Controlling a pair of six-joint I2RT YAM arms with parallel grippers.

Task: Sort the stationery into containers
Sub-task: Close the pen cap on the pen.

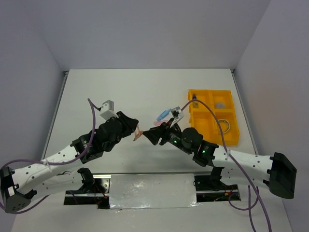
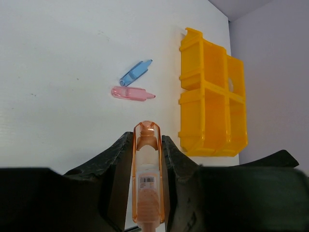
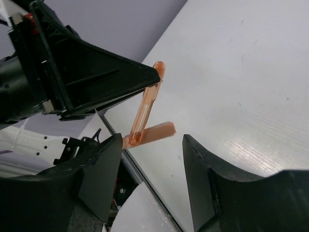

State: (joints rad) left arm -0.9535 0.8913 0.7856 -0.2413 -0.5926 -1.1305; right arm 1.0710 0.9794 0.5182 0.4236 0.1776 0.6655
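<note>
My left gripper (image 1: 133, 131) is shut on an orange transparent clip piece (image 2: 147, 169) and holds it above the table at the middle. My right gripper (image 1: 147, 137) is open and faces it. In the right wrist view, the orange piece (image 3: 146, 112) hangs from the left fingers (image 3: 106, 79), just beyond my open right gripper (image 3: 152, 139). A blue clip piece (image 2: 135, 73) and a pink one (image 2: 131, 93) lie on the table beyond. The yellow-orange four-compartment tray (image 1: 200, 116) stands at the right, with a tan ring (image 1: 225, 125) in one near compartment.
A small pale item (image 1: 220, 104) lies in a far compartment of the tray. The tray also shows in the left wrist view (image 2: 193, 96), right of the blue and pink pieces. A metal plate (image 1: 152, 191) lies at the near edge between the arm bases.
</note>
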